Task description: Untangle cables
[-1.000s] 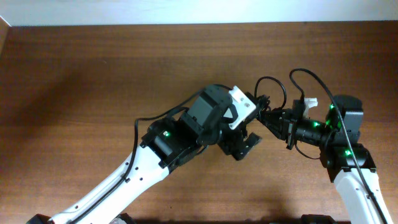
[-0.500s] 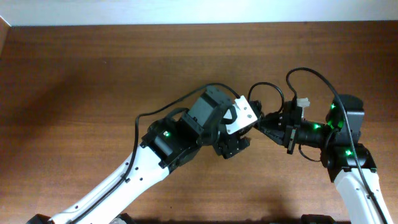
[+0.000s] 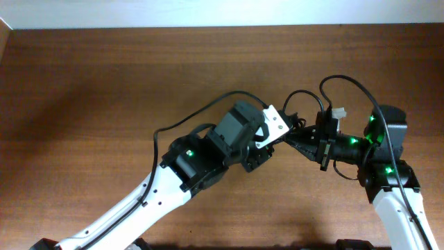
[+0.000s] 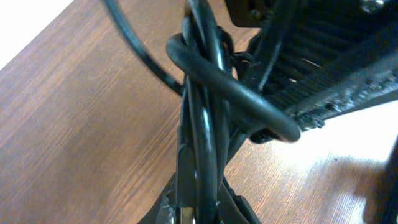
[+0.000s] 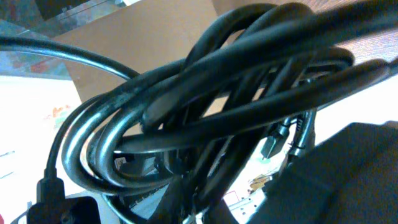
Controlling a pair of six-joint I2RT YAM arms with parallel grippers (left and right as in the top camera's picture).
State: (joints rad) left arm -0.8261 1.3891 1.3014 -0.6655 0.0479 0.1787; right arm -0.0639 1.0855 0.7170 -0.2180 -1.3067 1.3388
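Above the wooden table (image 3: 104, 83), left gripper (image 3: 281, 137) reaching toward two o'clock, right gripper (image 3: 294, 141) toward nine, both clamped on the cables (image 5: 205, 106).

Left wrist view. Cables (image 4: 200, 106): a tight black bundle running from 12 to 6 o'clock through the frame centre. One thicker cord (image 4: 249, 102) loops over the bundle, arching from 12 toward 3 o'clock. A thin cord (image 4: 138, 48) leaves toward 11 o'clock. At 6 o'clock the bundle passes between the dark fingers of the left claw (image 4: 198, 208), which are pinched against it. Black ribbed body (image 4: 336, 56) at 2 o'clock, close to the bundle; contact cannot be told. Brown wood tabletop (image 4: 74, 143) at 9 o'clock. White surface (image 4: 25, 25) in the 10 o'clock corner.
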